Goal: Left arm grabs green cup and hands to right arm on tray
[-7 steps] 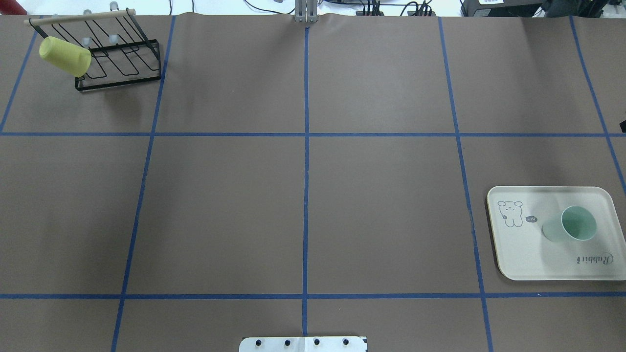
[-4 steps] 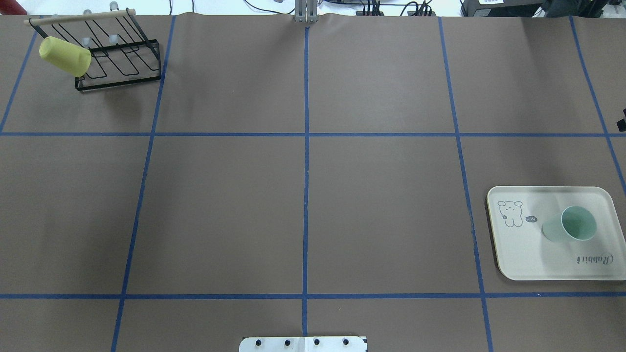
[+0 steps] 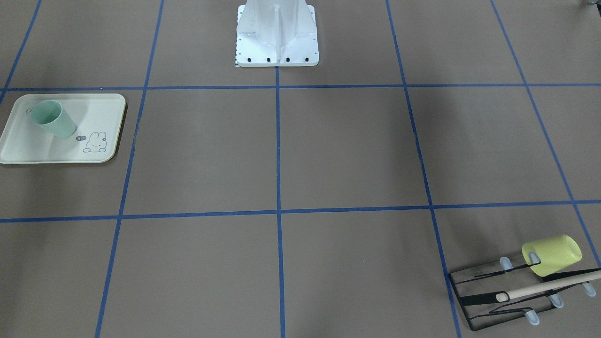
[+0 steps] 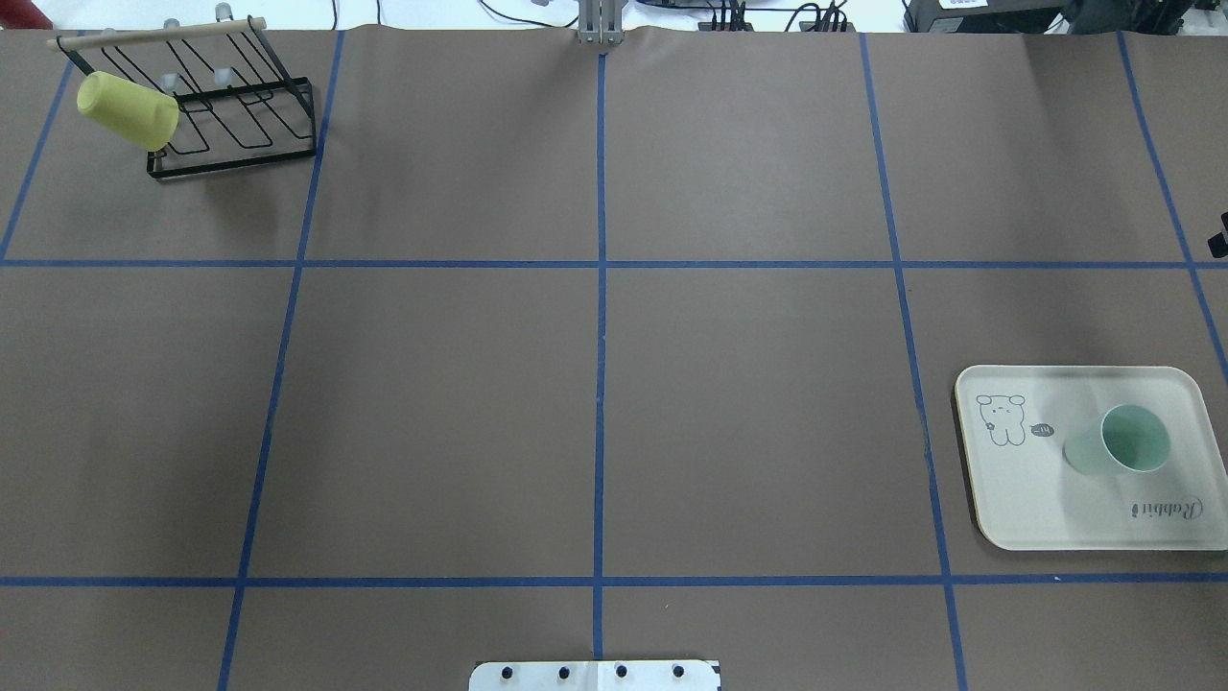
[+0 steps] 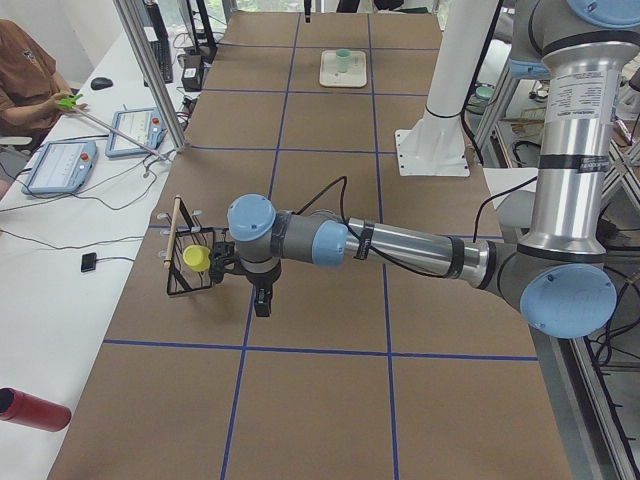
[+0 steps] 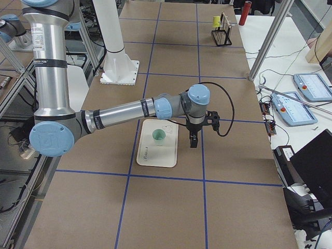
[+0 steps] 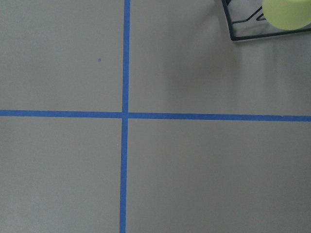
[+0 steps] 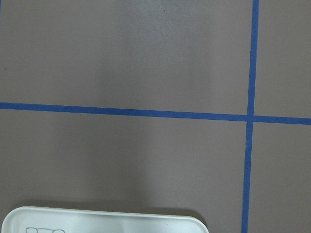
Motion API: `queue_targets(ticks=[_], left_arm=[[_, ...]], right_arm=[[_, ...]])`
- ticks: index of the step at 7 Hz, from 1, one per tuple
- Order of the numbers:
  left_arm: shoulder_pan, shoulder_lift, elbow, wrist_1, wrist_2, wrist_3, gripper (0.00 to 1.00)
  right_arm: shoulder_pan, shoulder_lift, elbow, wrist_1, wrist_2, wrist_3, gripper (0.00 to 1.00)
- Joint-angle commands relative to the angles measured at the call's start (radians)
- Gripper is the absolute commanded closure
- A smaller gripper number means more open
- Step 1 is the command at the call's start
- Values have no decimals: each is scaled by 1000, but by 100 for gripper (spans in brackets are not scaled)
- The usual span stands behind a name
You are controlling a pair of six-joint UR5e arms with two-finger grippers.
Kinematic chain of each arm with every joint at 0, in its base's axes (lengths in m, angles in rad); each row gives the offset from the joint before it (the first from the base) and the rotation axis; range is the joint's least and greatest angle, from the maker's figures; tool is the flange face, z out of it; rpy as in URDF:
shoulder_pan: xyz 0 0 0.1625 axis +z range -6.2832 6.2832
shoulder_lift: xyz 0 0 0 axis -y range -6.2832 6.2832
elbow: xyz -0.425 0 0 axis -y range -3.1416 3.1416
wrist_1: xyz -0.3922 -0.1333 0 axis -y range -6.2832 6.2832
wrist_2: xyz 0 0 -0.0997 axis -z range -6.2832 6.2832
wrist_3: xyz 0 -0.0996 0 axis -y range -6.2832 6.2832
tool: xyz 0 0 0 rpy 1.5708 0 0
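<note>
The small pale mint-green tapered plastic tumbler, the green cup, stands upright, mouth up, on the flat cream rectangular tray with rounded corners. It sits in the tray's right half, between the rabbit drawing and the grey "Rabbit" script, apart from every rim. The tray lies at the worktop's right edge, nearer the robot's side than the far side. Its left rim and its robot-side rim each lie near a blue tape line.

The right arm, a silver-grey tube with pale blue joint caps, reaches out over the worktop's right end. Its black right gripper hangs fingers-down near the tray's rim on the side away from the robot, apart from the cup. Whether its jaws are parted or closed cannot be told. Its wrist camera sees that rim and a tape crossing.

In the worktop's far left corner stands a black wire rack with a wooden rod, and a yellow-green plastic cup hangs tilted on its left end. The matching left arm stretches toward it. The black left gripper points down near the rack and apart from it; its jaws' state cannot be told either.

Between rack and tray spreads the brown paper-covered worktop, crossed by blue tape lines. The white base plate sits at the middle of the robot-side edge.
</note>
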Motion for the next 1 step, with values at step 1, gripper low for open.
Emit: queue_targets(ticks=[1], left_arm=[[0, 2, -5, 0, 1, -1, 0]], right_arm=[[0, 0, -1, 0, 0, 0, 1]])
